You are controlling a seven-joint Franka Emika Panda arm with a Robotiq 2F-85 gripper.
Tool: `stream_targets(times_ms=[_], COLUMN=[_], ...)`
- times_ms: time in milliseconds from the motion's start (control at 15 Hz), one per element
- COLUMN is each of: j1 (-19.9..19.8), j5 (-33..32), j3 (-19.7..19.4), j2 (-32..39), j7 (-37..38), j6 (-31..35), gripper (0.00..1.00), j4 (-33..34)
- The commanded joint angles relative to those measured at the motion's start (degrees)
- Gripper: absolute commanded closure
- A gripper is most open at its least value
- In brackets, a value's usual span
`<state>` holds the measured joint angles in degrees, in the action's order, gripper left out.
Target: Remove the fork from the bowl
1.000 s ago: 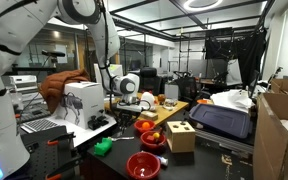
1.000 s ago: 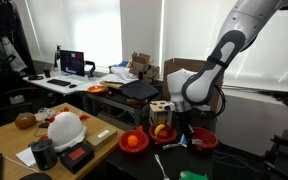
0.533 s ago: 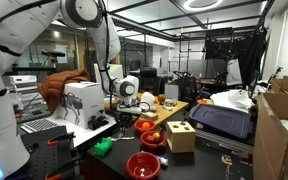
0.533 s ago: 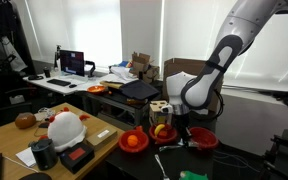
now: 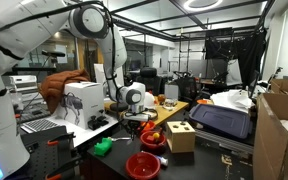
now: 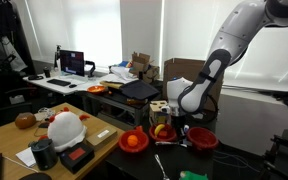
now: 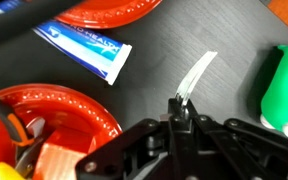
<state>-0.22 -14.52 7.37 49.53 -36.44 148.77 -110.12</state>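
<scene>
In the wrist view my gripper (image 7: 180, 106) is shut on the handle end of a pale plastic fork (image 7: 197, 72). The fork sticks out ahead of the jaws over the dark table top, clear of any bowl. The small red bowl (image 7: 79, 108) lies to the lower left with food toys in it. In both exterior views the gripper (image 5: 137, 118) (image 6: 178, 127) hangs low over the table beside the red bowl (image 5: 152, 139); the fork is too small to make out there.
A blue and white packet (image 7: 84, 45) lies ahead on the left, and a second red bowl (image 7: 109, 10) sits beyond it. A green object (image 7: 284, 85) is at the right. A wooden block box (image 5: 181, 135), a wider red bowl (image 5: 143, 165) and a black case (image 5: 224, 120) crowd the table.
The arm has bent down and shifted a little sideways, bringing the gripper lower over the table beside the bowl. The jaws have stayed shut.
</scene>
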Motion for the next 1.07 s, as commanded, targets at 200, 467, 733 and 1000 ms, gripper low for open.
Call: stream_targets(times_ms=[200, 467, 733, 1000], j1=[-0.25, -1.43, -2.94, -4.93], j5=[0.88, 1.27, 2.39, 4.37], j3=[-0.1, 0.68, 1.67, 3.24], j2=[5.21, 5.11, 4.08, 2.8], j7=[5.55, 6.45, 5.62, 3.65], j6=[-1.99, -5.13, -10.27, -16.05], gripper=[0.98, 0.98, 0.98, 0.98], j4=[4.11, 3.61, 2.53, 1.16])
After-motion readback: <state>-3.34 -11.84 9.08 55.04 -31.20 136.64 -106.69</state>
